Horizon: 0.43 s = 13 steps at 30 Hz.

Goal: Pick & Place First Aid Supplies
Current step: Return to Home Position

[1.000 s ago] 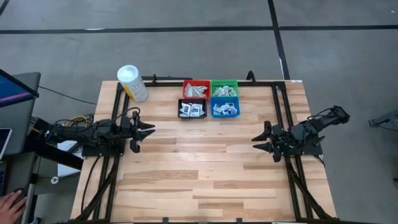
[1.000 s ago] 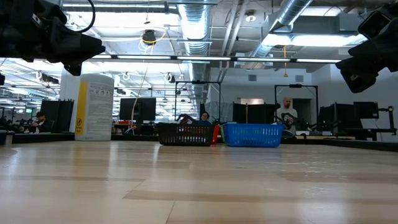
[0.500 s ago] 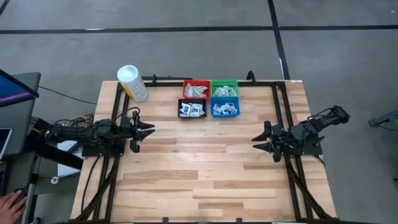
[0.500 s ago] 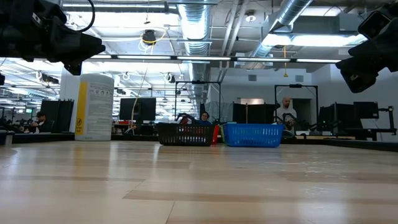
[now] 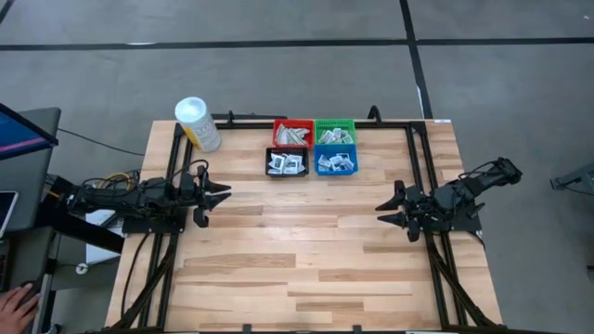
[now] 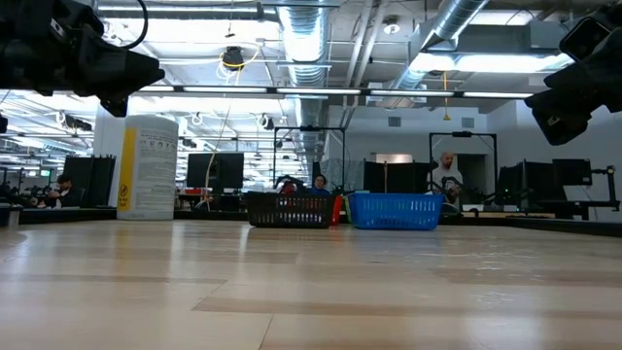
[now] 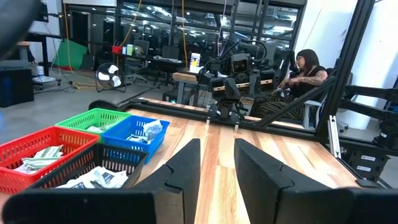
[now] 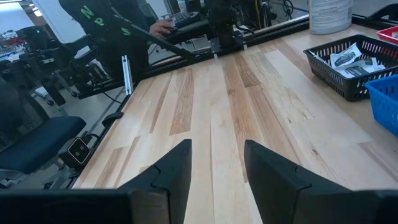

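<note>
The first aid supplies lie as small white and pale green packets in four little bins at the table's far middle: red [image 5: 293,133], green [image 5: 334,132], black [image 5: 287,161] and blue [image 5: 336,161]. My left gripper [image 5: 220,198] hovers over the table's left side, pointing right, open with nothing between its fingers [image 7: 186,163]. My right gripper [image 5: 381,213] hovers over the right side, pointing left, also open and empty; its fingers [image 8: 268,167] stand apart in its wrist view. Both are well short of the bins.
A white tub with a yellow label [image 5: 197,123] stands at the table's far left corner. Black frame rails [image 5: 419,176] run along the table's sides and far edge. A person's hand [image 5: 17,301] shows off the table's near left corner. Bare wood [image 5: 306,250] lies between the grippers.
</note>
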### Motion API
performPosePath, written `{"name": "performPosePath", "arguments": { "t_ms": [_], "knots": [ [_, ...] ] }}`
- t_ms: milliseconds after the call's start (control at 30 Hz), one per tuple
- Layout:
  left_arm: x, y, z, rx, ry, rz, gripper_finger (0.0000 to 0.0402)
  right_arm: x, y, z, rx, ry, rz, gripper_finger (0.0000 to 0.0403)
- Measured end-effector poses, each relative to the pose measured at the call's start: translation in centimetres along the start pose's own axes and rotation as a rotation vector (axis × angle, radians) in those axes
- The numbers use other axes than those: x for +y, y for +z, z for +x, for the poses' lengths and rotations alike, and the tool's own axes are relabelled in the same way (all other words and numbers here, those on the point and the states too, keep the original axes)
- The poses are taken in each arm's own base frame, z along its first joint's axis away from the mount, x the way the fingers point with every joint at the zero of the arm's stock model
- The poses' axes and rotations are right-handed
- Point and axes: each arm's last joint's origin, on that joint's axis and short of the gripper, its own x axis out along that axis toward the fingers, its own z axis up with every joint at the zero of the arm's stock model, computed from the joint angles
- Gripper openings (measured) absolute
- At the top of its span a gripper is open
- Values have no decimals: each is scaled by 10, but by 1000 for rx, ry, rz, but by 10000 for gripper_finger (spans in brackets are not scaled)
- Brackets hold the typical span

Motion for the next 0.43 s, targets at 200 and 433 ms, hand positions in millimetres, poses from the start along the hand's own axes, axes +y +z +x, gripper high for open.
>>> {"name": "performPosePath", "arguments": {
  "t_ms": [200, 433],
  "knots": [
    [0, 0, 0, -1, 0, 0, 99, 0, 0, 0, 0, 0, 0, 145],
    [0, 0, 0, -1, 0, 0, 99, 0, 0, 0, 0, 0, 0, 144]
  ]
}}
